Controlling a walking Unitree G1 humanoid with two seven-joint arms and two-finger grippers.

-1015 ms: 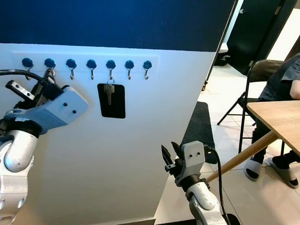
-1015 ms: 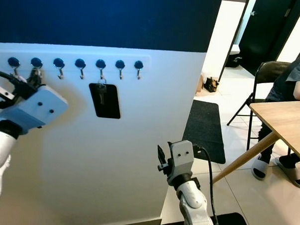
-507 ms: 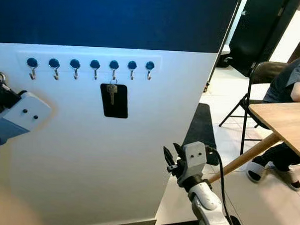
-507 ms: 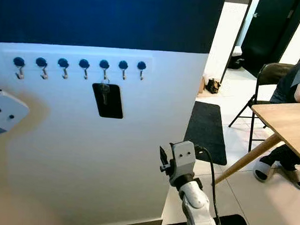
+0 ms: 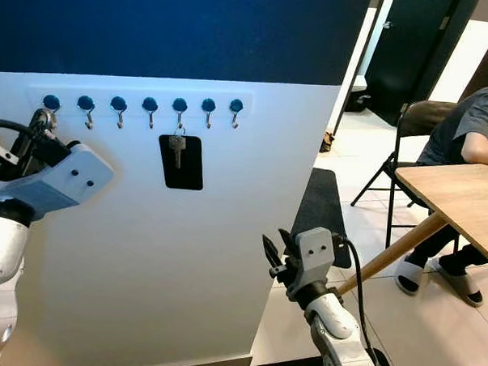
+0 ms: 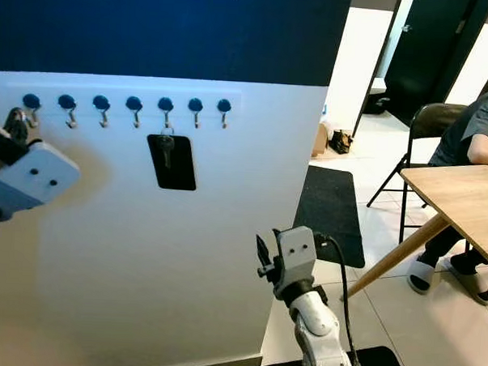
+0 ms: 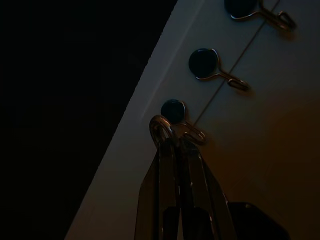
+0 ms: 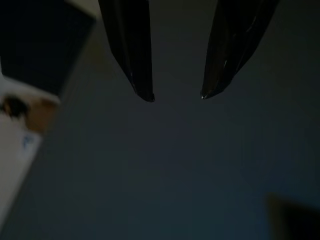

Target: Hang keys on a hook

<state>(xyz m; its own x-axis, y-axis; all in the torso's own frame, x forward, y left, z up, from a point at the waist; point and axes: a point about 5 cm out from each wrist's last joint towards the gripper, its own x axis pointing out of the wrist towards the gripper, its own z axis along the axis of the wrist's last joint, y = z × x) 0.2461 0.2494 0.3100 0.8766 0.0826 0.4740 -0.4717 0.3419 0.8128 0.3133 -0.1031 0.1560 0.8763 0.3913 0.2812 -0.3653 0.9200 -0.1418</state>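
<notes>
Reaching up to the hook rail's (image 5: 143,92) left end, the left tool (image 7: 172,142) pinched a key ring (image 7: 159,127) against the leftmost hook (image 7: 187,131); the right tool (image 8: 177,95) hung low, fingers apart.

Shiny metal hooks (image 5: 120,113), wooden table (image 5: 462,197)

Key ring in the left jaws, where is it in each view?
Left eye view: key ring far left, just under the leftmost hook.
Right eye view: key ring at the left edge, under that hook.
Left wrist view: key ring centre, beside that hook.
Shared landmark: the leftmost hook.
</notes>
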